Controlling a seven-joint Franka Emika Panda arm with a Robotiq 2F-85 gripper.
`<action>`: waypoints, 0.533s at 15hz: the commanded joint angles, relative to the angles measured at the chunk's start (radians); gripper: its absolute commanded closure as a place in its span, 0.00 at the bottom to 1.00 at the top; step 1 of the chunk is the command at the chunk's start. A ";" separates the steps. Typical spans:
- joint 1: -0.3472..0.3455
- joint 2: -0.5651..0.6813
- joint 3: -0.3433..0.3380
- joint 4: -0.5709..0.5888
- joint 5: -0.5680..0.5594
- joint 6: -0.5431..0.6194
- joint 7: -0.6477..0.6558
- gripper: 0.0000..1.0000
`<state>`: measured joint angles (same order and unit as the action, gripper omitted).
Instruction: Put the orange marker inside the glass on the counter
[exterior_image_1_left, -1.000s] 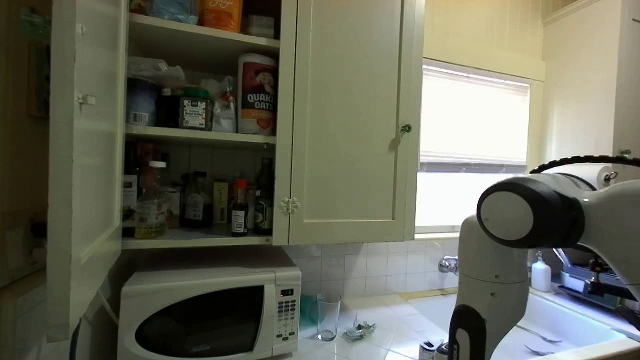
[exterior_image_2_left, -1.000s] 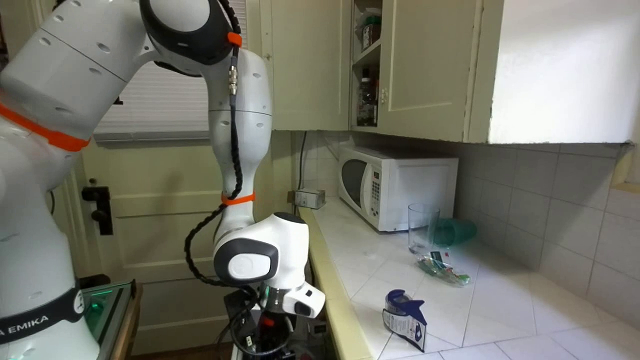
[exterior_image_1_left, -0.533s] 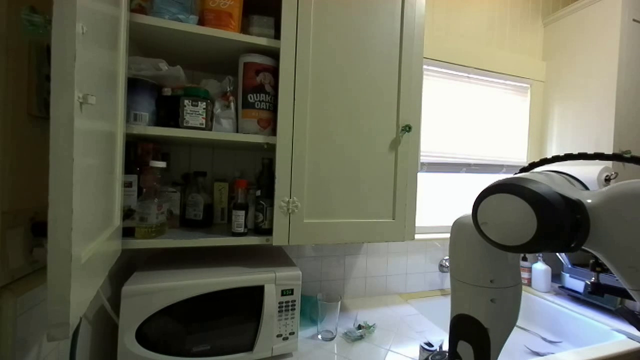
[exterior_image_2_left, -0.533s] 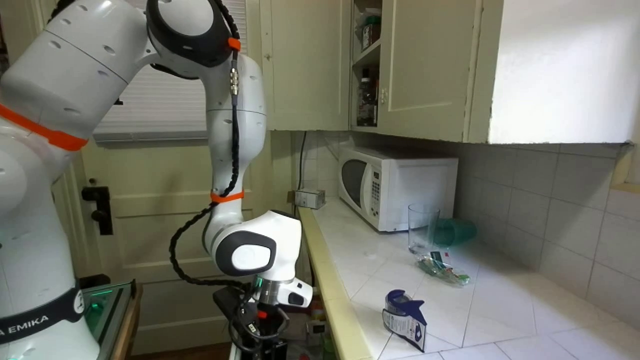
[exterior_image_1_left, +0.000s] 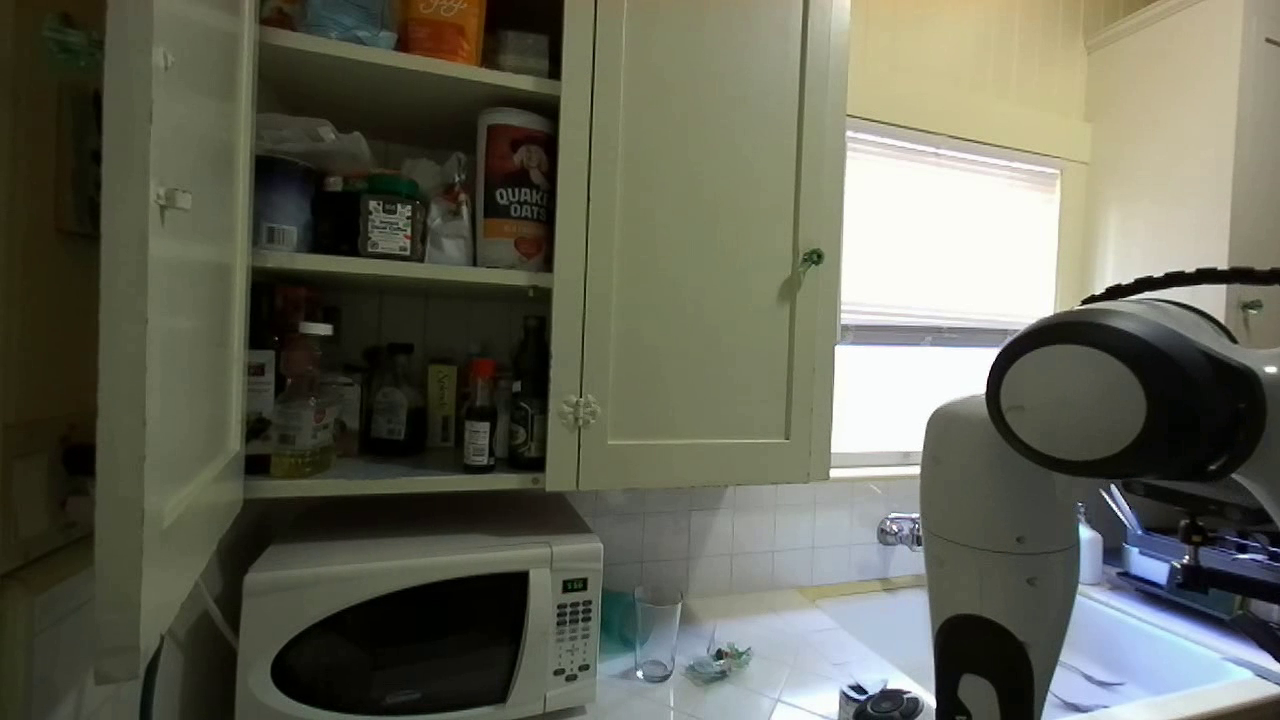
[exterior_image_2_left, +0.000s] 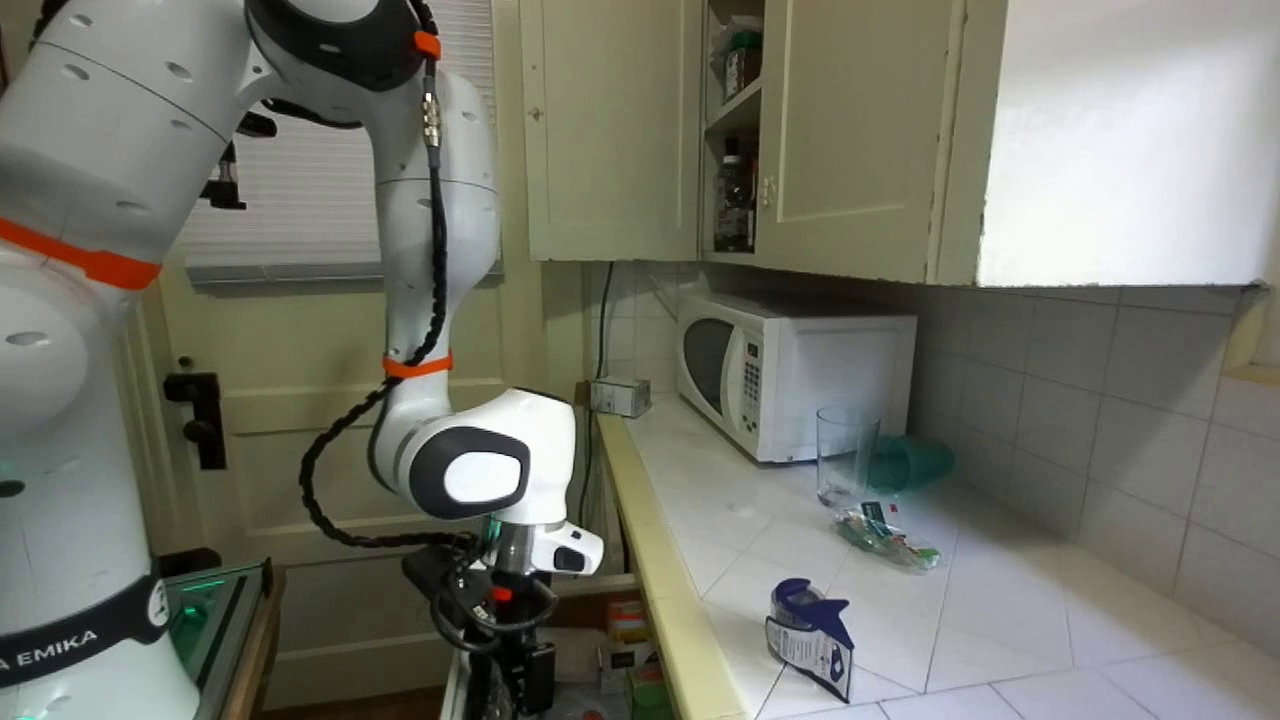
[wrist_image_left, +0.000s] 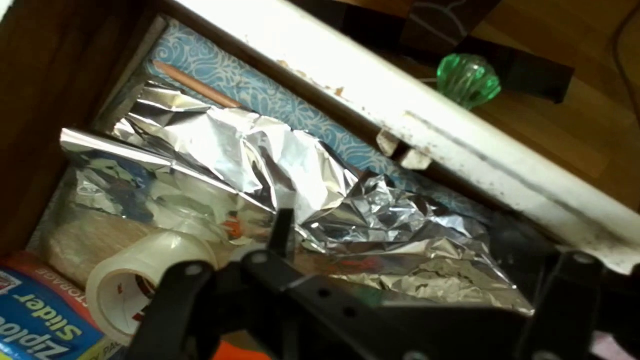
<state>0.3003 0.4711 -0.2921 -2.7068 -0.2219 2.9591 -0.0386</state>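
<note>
The clear glass stands upright on the white tiled counter (exterior_image_2_left: 1000, 620), beside the microwave, in both exterior views (exterior_image_1_left: 657, 640) (exterior_image_2_left: 846, 455). My gripper (wrist_image_left: 407, 240) is over an open drawer (wrist_image_left: 320, 65). Its dark fingers are wide apart in the wrist view, with nothing seen held between them. A thin orange-brown stick (wrist_image_left: 197, 85), perhaps the marker, lies on blue patterned liner near the drawer's far wall, partly under crumpled foil (wrist_image_left: 270, 150). It is beyond my fingers, up and left in the wrist view. In an exterior view the gripper is dark and low beside the counter (exterior_image_2_left: 510, 670).
In the drawer lie a clear tape roll (wrist_image_left: 150, 280), a Ziploc box (wrist_image_left: 45, 315) and an orange thing (wrist_image_left: 237, 352). On the counter are a teal cup (exterior_image_2_left: 910, 463) on its side, a clear packet (exterior_image_2_left: 885, 540), a blue-and-white packet (exterior_image_2_left: 812, 640) and the microwave (exterior_image_2_left: 835, 380).
The hand has moved up and left, away from the counter edge, in an exterior view. More of the drawer's contents shows there. The glass has not moved.
</note>
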 joint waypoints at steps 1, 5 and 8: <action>0.128 -0.002 -0.130 -0.005 -0.071 0.044 0.117 0.00; 0.102 0.056 -0.140 0.092 -0.077 0.009 0.089 0.00; 0.082 0.108 -0.131 0.177 -0.107 -0.108 0.044 0.00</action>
<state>0.4076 0.5124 -0.4338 -2.6173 -0.2735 2.9527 0.0317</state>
